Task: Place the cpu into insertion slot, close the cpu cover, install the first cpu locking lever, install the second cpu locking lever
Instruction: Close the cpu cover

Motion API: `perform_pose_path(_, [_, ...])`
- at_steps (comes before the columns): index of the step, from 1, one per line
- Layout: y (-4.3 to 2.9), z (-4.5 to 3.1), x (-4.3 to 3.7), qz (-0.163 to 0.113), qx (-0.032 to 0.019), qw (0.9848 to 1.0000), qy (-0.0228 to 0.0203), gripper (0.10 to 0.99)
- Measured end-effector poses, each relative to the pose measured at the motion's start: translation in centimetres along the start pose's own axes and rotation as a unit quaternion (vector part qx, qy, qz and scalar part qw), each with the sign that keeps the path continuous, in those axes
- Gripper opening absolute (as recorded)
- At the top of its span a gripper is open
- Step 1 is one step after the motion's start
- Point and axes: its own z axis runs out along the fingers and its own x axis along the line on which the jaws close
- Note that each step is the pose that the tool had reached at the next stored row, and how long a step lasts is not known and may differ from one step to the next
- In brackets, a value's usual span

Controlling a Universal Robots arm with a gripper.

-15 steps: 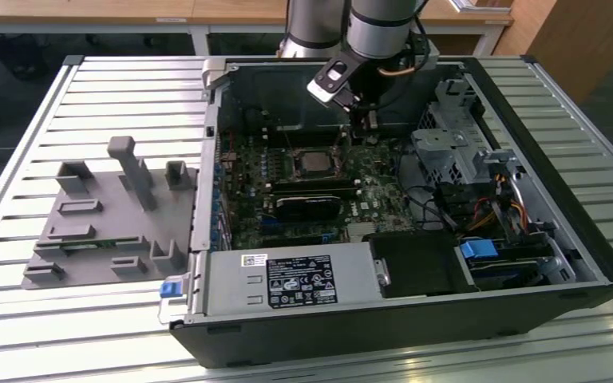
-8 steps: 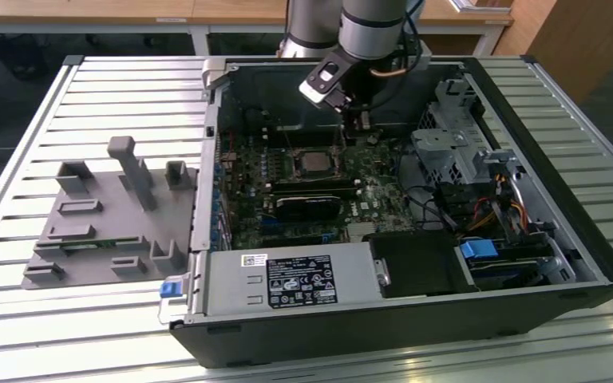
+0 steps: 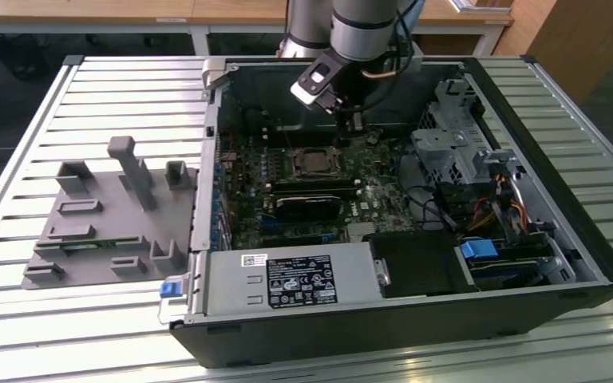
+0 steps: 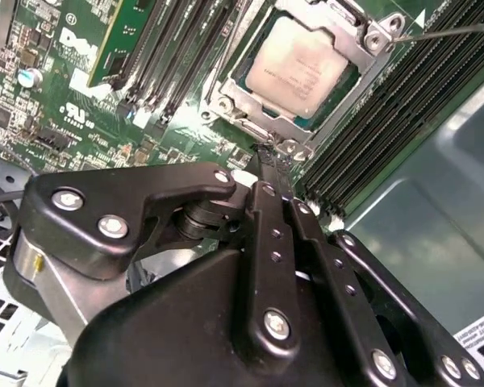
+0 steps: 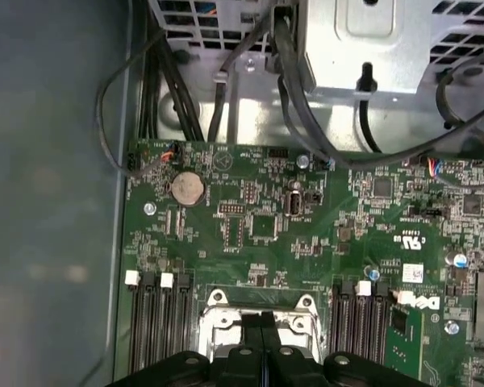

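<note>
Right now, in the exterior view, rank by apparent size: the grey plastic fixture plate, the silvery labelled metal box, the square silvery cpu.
Largest: grey plastic fixture plate
silvery labelled metal box
square silvery cpu, clearly smallest

Second wrist view: end effector (image 4: 268, 157) linkage blocks the circuit board (image 4: 56, 89) beneath it. Its tips cover the near rim of the cpu cover (image 4: 369, 56); far rim cropped. Thin lever (image 4: 460, 31) runs off the edge.
First wrist view: cover half hidden behind the end effector, cropped below.
Exterior view: arm (image 3: 362, 24) cropped above.
</note>
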Motion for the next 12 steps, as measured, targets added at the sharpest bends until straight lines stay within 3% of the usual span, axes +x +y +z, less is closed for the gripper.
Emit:
perform_pose_path(4, [-0.51,0.27,0.02,0.0,0.0,1.0,0.0,0.106])
perform_pose_path(9, [-2.47,0.4,0.11,0.0,0.0001,1.0,-0.0001,0.106])
perform_pose_path(12, [-3.03,0.57,0.14,0.0,0.0,1.0,0.0,0.106])
